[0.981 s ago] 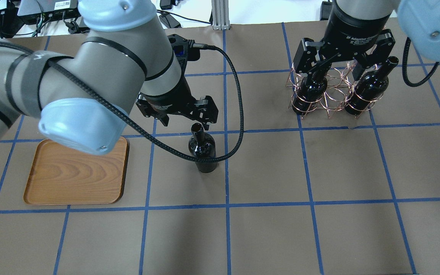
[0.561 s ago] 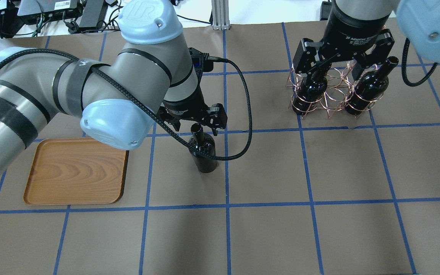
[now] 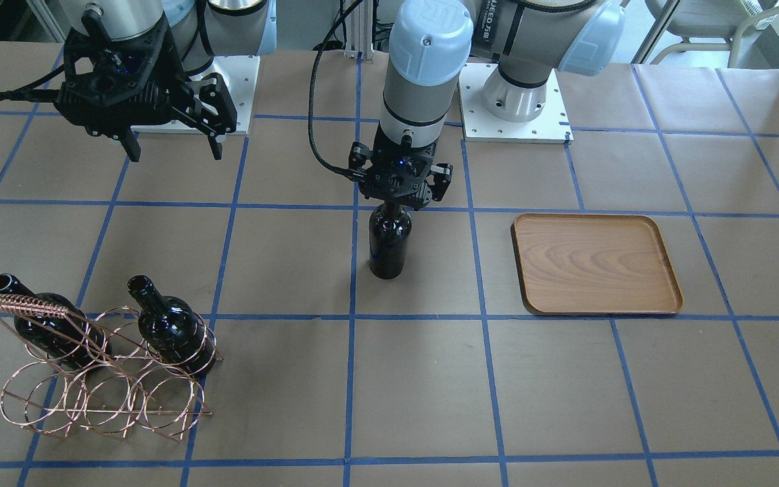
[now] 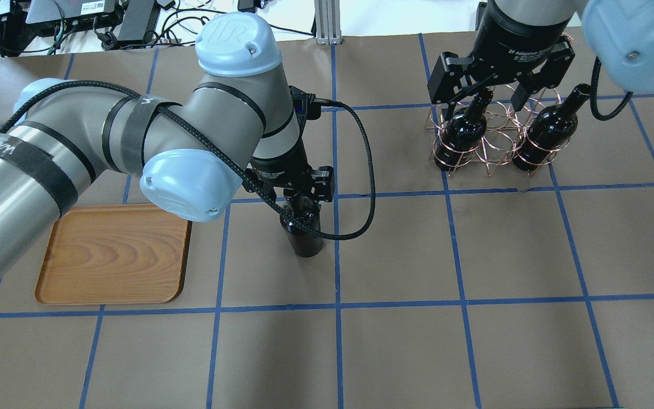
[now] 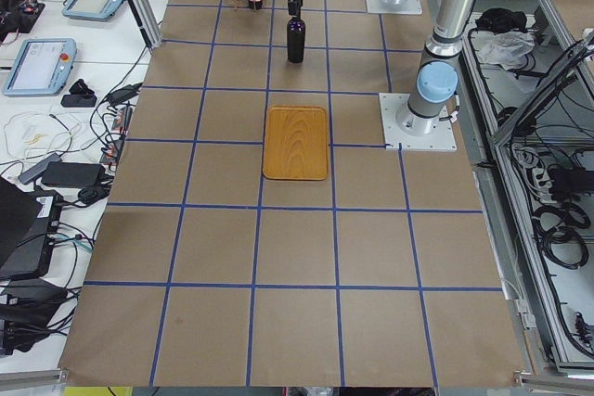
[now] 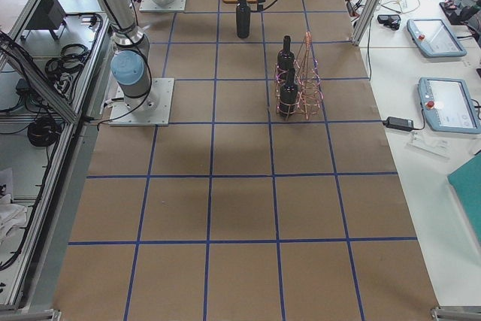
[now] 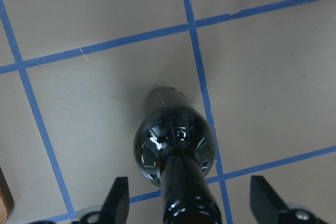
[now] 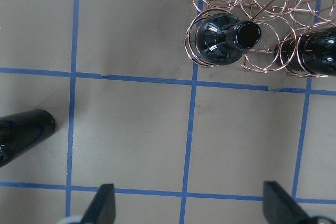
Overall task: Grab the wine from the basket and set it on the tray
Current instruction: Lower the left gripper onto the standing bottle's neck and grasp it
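Note:
A black wine bottle [image 4: 305,234] stands upright on the table, right of the wooden tray [image 4: 111,255]. It also shows in the front view [image 3: 388,247] and the left wrist view [image 7: 173,140]. My left gripper [image 4: 297,191] is open, with its fingers [image 7: 118,198] on either side of the bottle's neck, not touching it. The copper wire basket [image 4: 491,145] holds two more bottles [image 4: 463,133] [image 4: 545,130]; its middle slot is bare. My right gripper [image 4: 480,102] is open and empty, above the basket.
The tray [image 3: 592,264] has nothing on it. The left arm's black cable [image 4: 361,170] loops beside the standing bottle. Blue tape lines grid the brown table. Cables and devices lie beyond the far table edge.
My left arm swung right and the open gripper came down over the bottle's neck. My right gripper shifted slightly back and left above the basket.

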Controlling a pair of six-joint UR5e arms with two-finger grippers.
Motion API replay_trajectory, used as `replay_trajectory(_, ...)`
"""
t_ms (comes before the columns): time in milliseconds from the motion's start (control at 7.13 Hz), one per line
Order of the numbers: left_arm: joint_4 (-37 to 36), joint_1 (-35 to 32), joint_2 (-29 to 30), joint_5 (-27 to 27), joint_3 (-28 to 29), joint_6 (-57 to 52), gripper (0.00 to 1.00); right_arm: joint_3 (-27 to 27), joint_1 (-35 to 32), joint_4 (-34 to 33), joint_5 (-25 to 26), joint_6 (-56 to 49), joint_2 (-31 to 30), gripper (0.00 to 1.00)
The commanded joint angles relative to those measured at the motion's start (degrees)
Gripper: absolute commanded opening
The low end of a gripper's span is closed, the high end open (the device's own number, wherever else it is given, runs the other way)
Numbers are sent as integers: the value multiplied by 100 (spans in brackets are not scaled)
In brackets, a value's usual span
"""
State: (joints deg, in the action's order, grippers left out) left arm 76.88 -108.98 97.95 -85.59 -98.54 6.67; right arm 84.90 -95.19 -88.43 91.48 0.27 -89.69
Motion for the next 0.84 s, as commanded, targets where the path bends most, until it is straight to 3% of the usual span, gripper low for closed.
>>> replay_trajectory(0,2,0,5,-1,-34,1,79,0,0,-17,-7,17,-5,100)
replay_trajectory(280,-6,0,5,25,-25,1,42,0,0,-17,-7,17,-5,100)
replay_trajectory(421,-24,0,5,43,-25,1,5,0,0,-17,-16,25,-5,100)
replay_trajectory(701,-33,0,5,43,-8,-139,0,0,0,-17,-7,17,-13,100)
